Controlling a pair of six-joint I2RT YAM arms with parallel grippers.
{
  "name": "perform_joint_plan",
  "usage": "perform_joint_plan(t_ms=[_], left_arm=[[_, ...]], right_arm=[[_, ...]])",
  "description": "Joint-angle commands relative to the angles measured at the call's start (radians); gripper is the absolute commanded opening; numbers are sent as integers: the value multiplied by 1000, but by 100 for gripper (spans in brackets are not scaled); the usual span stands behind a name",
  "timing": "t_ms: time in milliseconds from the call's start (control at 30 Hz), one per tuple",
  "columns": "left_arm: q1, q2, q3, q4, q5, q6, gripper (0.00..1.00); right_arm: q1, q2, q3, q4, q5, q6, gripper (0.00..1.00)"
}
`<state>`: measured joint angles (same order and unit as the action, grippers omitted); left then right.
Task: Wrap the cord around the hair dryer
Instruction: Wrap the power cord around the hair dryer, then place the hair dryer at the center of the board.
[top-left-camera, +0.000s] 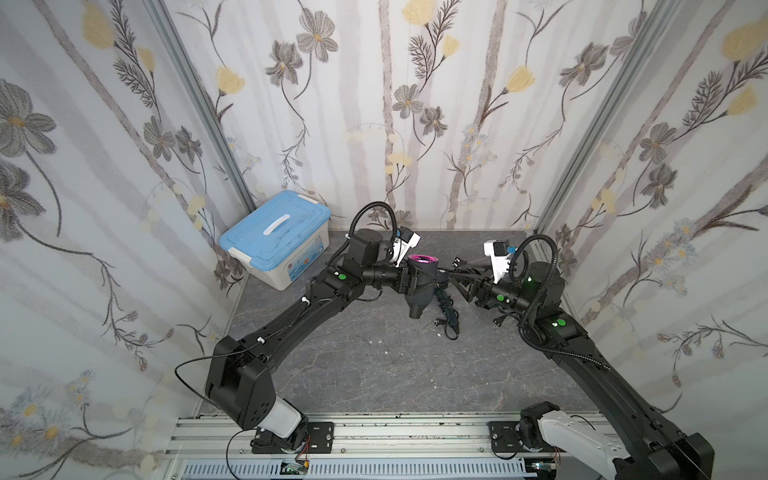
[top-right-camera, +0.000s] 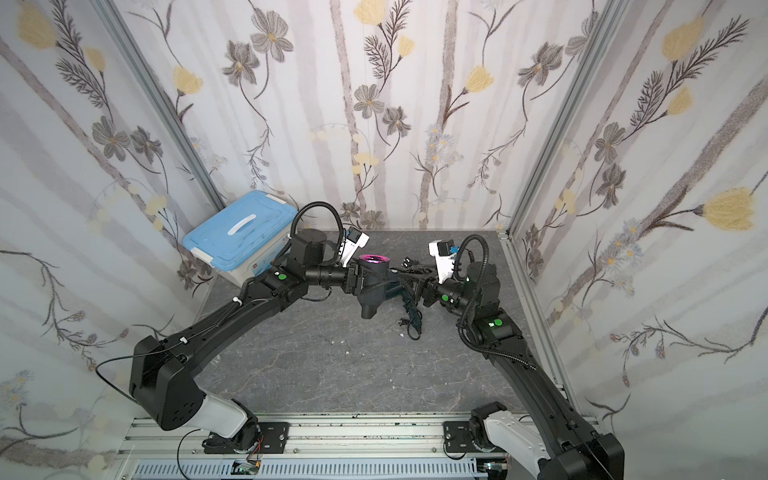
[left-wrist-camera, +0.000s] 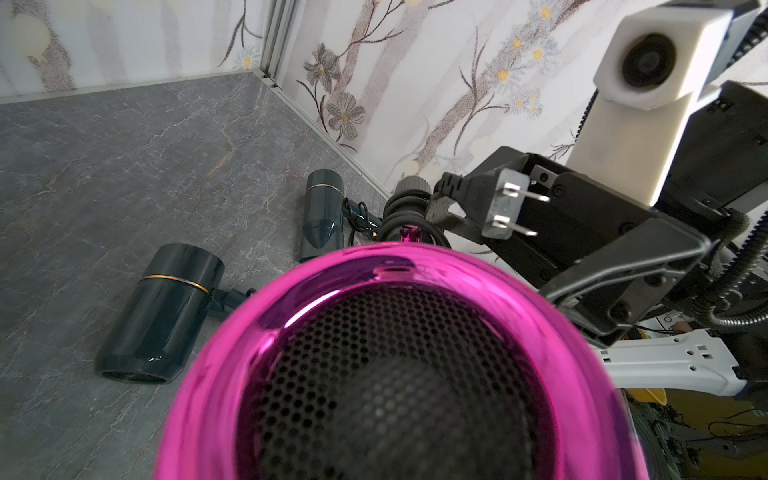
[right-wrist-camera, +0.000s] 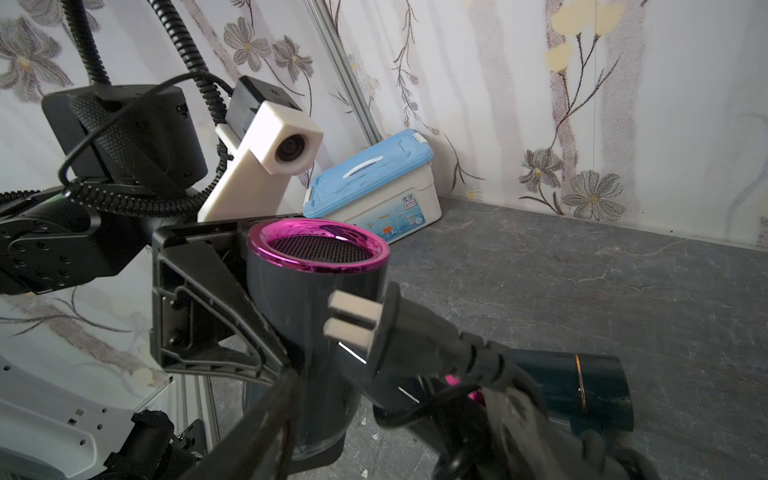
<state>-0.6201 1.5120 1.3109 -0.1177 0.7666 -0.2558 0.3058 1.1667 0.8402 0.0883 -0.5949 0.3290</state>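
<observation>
Dryer (top-left-camera: 424, 284) is held upright over the bench (top-left-camera: 374, 365), magenta intake up, with the barrel clamped in the left jaws. Cord (left-wrist-camera: 405, 216) is seen coiled just behind the barrel, presumably on the handle, with the plug (left-wrist-camera: 496, 203) sticking out at the free end. Right jaws are stood apart around the cord just behind the plug, so the wrap is judged all but done and gripping of the tail is taken as the step in hand; next, the right jaws should be closed on the cord without the plug being dragged, else turns could be loosened.
</observation>
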Motion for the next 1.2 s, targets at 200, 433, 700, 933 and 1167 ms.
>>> perform_joint_plan(t_ms=[200, 433, 700, 933, 1167], left_arm=[[-9, -12, 30, 99, 191, 14, 0], [-9, -1, 44, 99, 220, 1, 0], [-11, 19, 72, 58, 267, 15, 0], [-13, 27, 84, 45, 308, 18, 0], [-12, 35, 119, -13, 349, 51, 0]], right_arm=[[-1, 10, 8, -132, 86, -173, 74], [-2, 4, 17, -178, 140, -257, 77], [-2, 22, 49, -197, 162, -309, 78], [8, 56, 90, -244, 166, -388, 78], [77, 77, 112, -302, 217, -513, 80]])
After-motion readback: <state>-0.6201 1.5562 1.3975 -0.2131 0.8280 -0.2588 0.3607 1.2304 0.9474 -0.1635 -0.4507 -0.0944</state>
